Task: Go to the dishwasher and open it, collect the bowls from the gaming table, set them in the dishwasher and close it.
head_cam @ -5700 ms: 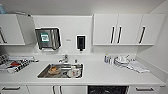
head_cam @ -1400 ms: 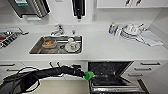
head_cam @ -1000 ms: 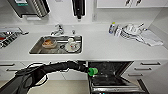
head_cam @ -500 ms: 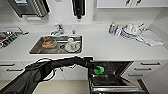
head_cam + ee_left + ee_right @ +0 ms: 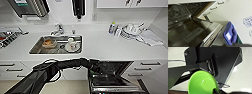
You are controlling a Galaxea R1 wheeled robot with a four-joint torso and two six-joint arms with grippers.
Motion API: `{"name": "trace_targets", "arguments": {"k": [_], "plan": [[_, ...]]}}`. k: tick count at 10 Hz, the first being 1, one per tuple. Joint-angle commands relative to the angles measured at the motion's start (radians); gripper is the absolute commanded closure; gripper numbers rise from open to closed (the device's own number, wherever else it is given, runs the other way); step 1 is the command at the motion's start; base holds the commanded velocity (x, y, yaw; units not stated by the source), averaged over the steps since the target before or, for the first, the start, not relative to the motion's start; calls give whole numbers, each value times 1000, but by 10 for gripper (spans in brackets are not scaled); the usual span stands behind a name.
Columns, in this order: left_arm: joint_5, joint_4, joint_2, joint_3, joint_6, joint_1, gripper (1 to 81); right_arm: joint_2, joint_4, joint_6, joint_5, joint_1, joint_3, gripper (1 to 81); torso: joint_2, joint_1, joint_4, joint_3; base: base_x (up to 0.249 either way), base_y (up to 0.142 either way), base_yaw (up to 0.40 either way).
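White kitchen counter with a sink [image 5: 58, 45]; below it, at 5 o'clock in the head view, the dishwasher [image 5: 111, 75] stands open, door down. Step, as I judge: loading bowls. Left arm [image 5: 62, 66] reaches across into the dark cavity; finger state cannot be told. Right wrist view: a bright green bowl [image 5: 202, 82], apparently gripped at its rim. Next calls for setting a bowl squarely in the rack.
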Motion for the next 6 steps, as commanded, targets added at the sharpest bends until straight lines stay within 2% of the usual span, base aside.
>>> {"name": "trace_targets", "arguments": {"k": [1,2,4,6], "plan": [[78,15,-213,233,0,-35,10,-97,-7,4,-68,31,124,811,0,0,0,0,0,0,0],[75,44,-317,323,-3,-13,10,-154,-4,4,-75,54,211,811,0,0,0,0,0,0,0],[72,70,-546,480,0,4,10,-288,2,5,-68,95,397,811,0,0,0,0,0,0,0],[70,91,-710,568,2,26,10,-444,13,5,-74,154,593,811,0,0,0,0,0,0,0]]}}
